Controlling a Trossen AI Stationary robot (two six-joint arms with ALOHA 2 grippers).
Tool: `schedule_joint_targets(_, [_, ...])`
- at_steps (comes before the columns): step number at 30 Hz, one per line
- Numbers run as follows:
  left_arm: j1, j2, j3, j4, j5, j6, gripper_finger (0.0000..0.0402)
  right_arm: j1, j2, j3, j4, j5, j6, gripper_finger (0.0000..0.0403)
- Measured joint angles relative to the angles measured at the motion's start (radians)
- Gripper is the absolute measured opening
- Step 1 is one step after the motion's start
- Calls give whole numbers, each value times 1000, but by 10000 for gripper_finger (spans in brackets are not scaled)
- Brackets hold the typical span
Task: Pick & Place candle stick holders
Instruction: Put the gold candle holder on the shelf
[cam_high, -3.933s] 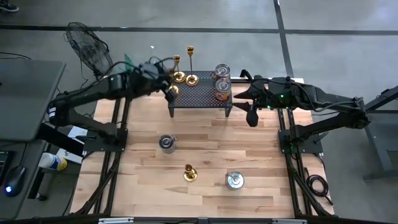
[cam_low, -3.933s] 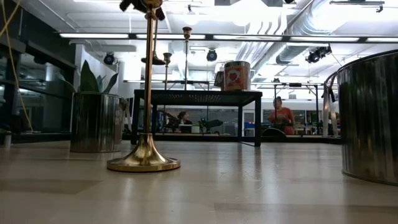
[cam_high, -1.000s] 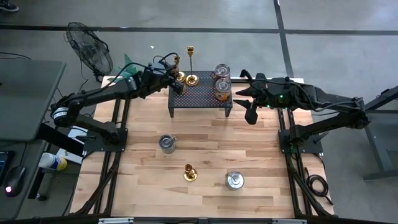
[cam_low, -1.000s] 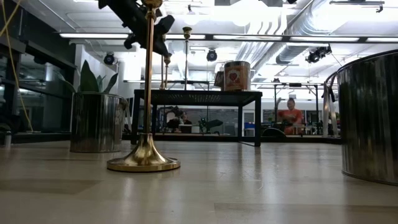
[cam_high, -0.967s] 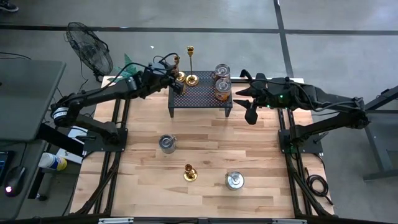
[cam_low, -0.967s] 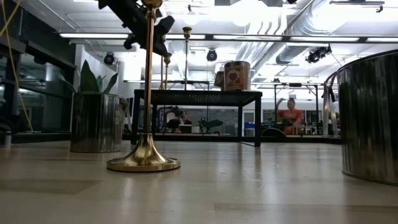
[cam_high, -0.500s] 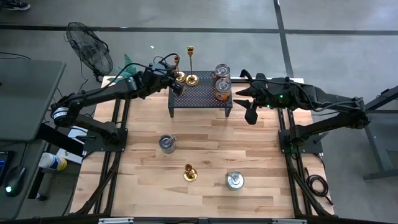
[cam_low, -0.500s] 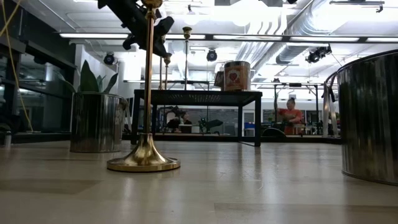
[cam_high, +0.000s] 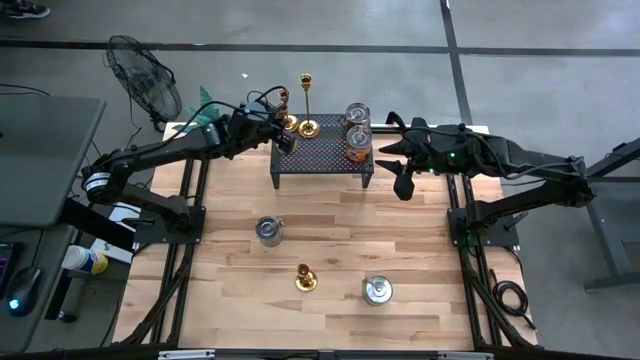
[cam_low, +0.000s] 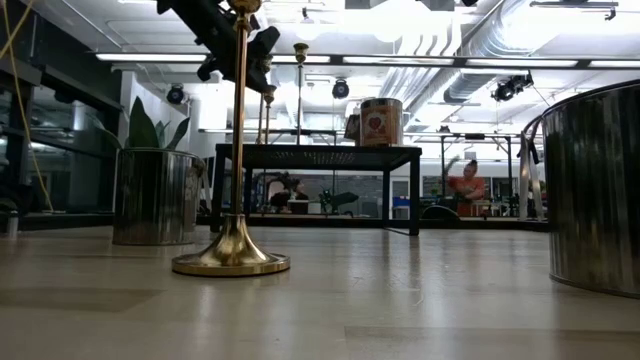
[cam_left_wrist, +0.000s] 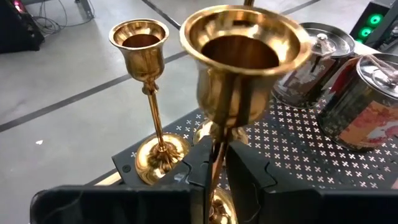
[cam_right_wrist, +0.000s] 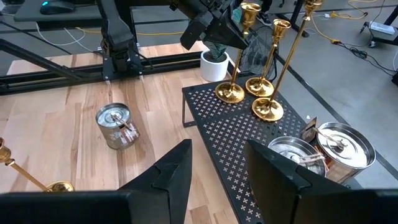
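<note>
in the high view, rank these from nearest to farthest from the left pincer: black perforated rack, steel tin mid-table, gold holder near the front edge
From the left pincer:
1. Black perforated rack, right beside it at the back.
2. Steel tin, mid-table.
3. Gold holder, toward the front.

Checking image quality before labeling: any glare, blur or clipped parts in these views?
Low view: ceiling lights blow out, and the near candle stick holder is cut off at the top. Left wrist view: the closest holder cup looks soft, with bright glints on the brass. High view: evenly lit.
</note>
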Motion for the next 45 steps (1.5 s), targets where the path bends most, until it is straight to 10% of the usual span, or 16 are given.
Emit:
schedule_joint_targets(14, [0, 0, 0, 32, 32, 31, 48, 0, 0, 0, 0, -1, 0, 140])
schedule_joint_targets(45, [-2, -68, 0, -29, 44, 80, 243, 0, 0, 0, -45, -35, 61, 140])
